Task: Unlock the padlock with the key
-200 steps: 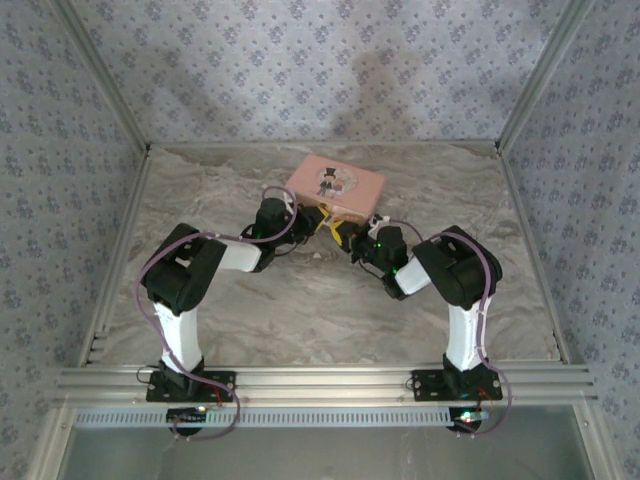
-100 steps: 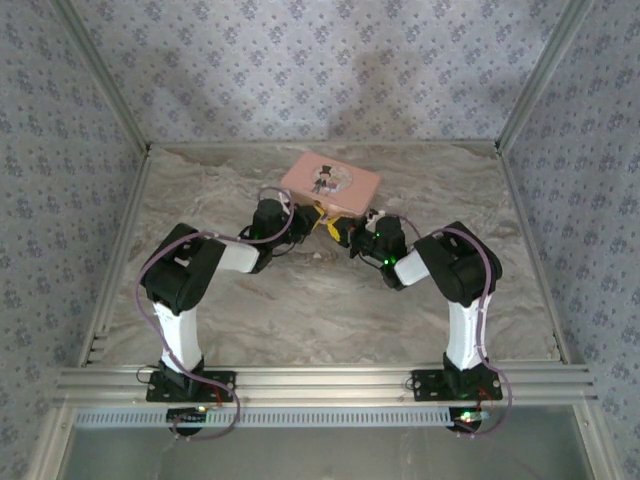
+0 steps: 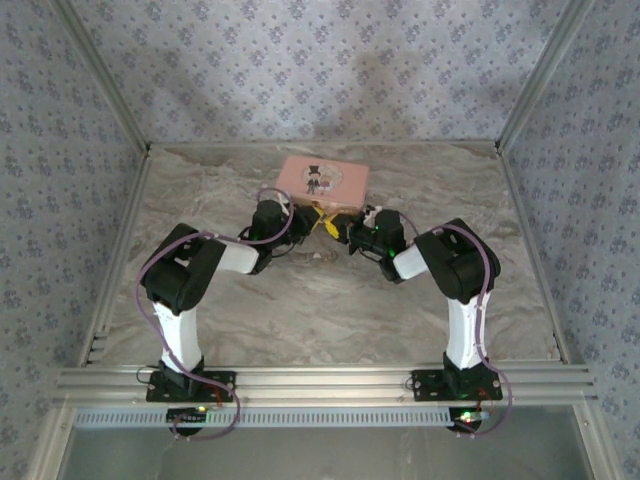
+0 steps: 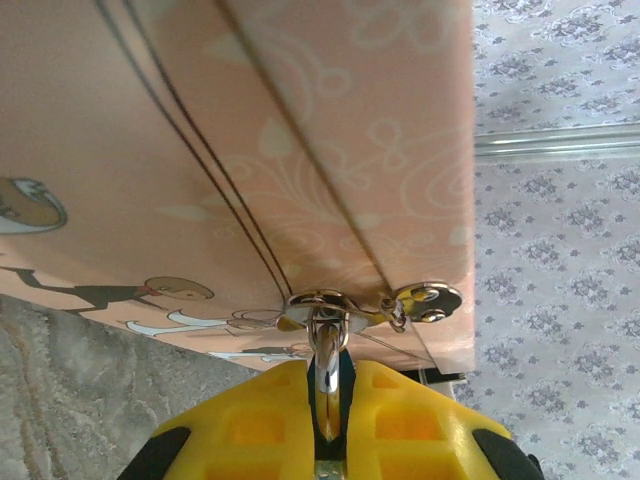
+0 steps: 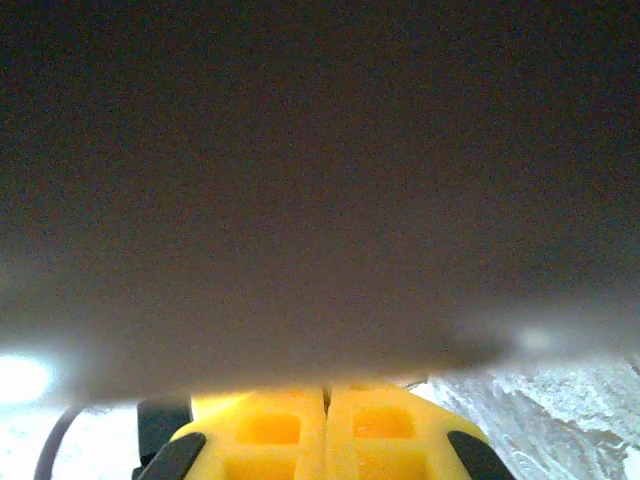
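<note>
The left end effector (image 4: 327,400) pinches a silver loop (image 4: 326,355) at the cartoon-printed pink tin (image 4: 200,150); right end effector (image 5: 327,400) sits closed.

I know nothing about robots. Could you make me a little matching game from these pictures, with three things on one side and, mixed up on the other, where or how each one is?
Things:
1. pink rectangular tin with a cartoon picture
2. shiny silver metal piece
3. right gripper

States:
A. yellow fingers pressed together
B. rests on the marbled grey table, toward the far wall
C. pinched by the left gripper

Pairs: 1-B, 2-C, 3-A.
</note>
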Controlling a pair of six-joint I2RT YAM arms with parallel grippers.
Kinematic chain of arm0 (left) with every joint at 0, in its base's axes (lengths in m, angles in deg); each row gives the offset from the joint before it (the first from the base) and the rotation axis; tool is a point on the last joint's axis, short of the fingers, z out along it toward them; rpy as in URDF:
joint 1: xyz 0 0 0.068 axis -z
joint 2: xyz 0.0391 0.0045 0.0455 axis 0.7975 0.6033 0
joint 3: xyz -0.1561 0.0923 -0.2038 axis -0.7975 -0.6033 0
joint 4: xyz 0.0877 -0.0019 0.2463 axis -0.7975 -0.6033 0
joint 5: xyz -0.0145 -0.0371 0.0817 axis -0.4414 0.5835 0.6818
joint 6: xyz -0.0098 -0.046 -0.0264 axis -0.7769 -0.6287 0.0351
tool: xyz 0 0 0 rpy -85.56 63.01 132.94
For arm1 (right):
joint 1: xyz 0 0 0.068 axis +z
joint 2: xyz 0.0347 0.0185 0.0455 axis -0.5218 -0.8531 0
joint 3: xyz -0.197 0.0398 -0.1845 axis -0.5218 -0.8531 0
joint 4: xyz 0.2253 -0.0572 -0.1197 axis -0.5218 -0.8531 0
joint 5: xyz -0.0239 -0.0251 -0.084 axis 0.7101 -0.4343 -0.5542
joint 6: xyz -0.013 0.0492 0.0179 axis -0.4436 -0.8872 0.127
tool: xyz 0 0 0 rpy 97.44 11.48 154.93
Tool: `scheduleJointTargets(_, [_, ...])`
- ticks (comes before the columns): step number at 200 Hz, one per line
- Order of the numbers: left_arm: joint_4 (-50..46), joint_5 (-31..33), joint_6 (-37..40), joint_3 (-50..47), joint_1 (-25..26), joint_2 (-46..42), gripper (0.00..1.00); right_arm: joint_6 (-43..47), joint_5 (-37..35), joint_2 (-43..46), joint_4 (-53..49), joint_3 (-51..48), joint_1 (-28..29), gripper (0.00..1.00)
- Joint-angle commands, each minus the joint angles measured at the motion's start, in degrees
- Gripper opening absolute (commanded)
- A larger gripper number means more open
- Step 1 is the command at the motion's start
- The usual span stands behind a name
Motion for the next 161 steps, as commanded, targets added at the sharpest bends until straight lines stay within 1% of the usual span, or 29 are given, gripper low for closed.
scheduleJointTargets(1, [3.70,-11.53,-0.42,0.38,3.50,-1.33,0.00,4.32,2.41,1.68,-1.53,3.92,1.49,0.00])
scheduleJointTargets(44, [3.17,-12.62,-0.61,1.07,4.32,-1.01,0.00,7.37,2.56,3.68,-6.57,3.97,1.46,0.00])
scheduleJointTargets(97, [4.13,-14.06,-1.64,0.11,6.20,0.09,0.00,9.23,3.20,3.18,-6.60,1.47,1.55,0.00])
scheduleJointTargets(128, [3.70,-15.30,-1.41,0.21,7.20,0.09,0.00,11.66,3.31,4.77,-10.35,2.70,1.91,0.00])
scheduleJointTargets(161, [3.44,-15.25,-1.21,0.12,7.19,-0.24,0.00,12.06,3.56,4.99,-11.20,3.25,1.82,0.00])
